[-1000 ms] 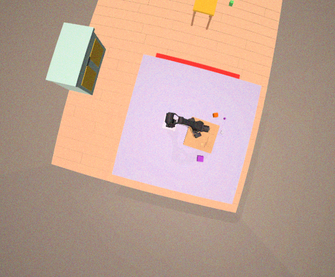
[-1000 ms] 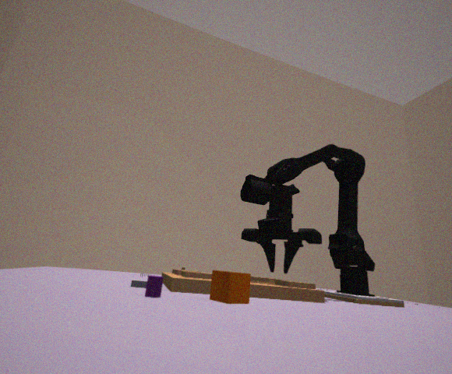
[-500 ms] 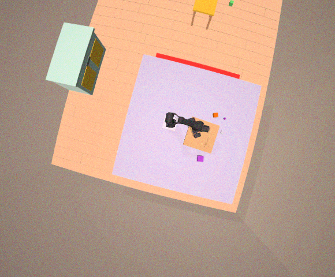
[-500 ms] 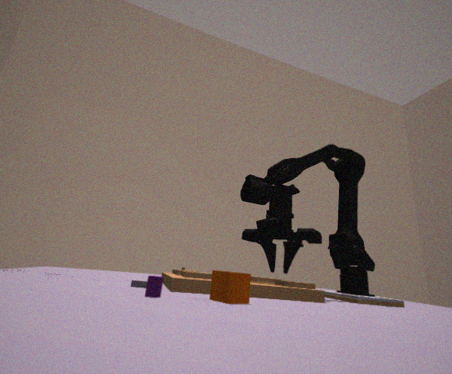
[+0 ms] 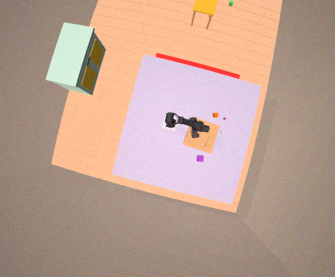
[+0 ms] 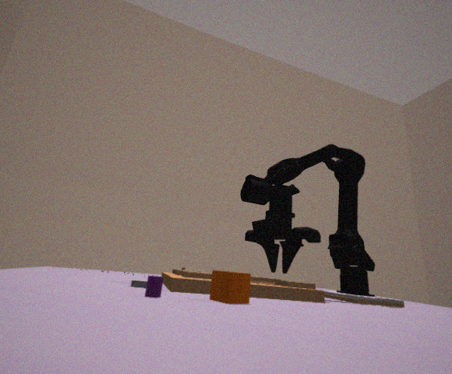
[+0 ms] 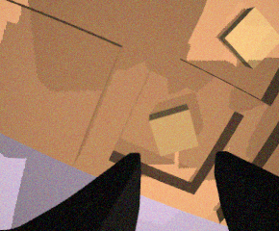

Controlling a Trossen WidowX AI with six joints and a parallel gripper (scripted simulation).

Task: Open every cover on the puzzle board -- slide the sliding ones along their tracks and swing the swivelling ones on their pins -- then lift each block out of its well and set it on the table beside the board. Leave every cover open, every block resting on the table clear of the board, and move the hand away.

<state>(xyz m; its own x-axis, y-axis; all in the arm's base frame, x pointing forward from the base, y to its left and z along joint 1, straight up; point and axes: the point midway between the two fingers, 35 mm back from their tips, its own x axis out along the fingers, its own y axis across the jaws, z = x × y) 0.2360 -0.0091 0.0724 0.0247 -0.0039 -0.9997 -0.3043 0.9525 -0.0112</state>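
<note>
The wooden puzzle board (image 5: 190,142) (image 6: 189,284) (image 7: 82,103) lies flat under the arm. My gripper (image 6: 280,272) (image 7: 178,163) points down above it, partly open and empty, with its tips clear of the surface. In the wrist view a pale square piece (image 7: 174,132) stands just beyond the fingertips, inside a dark L-shaped rail (image 7: 193,187). A second pale square piece (image 7: 253,37) is at the upper right. I cannot tell whether these are knobs or blocks, nor how far the covers are open. The arm hides part of the board in the top view.
An orange cube (image 5: 215,115) (image 6: 230,287) and a small purple block (image 5: 224,118) (image 6: 153,286) are on the table beyond the board. A magenta cube (image 5: 200,158) is beside the board's opposite side. A red bar (image 5: 197,65) runs along one table edge.
</note>
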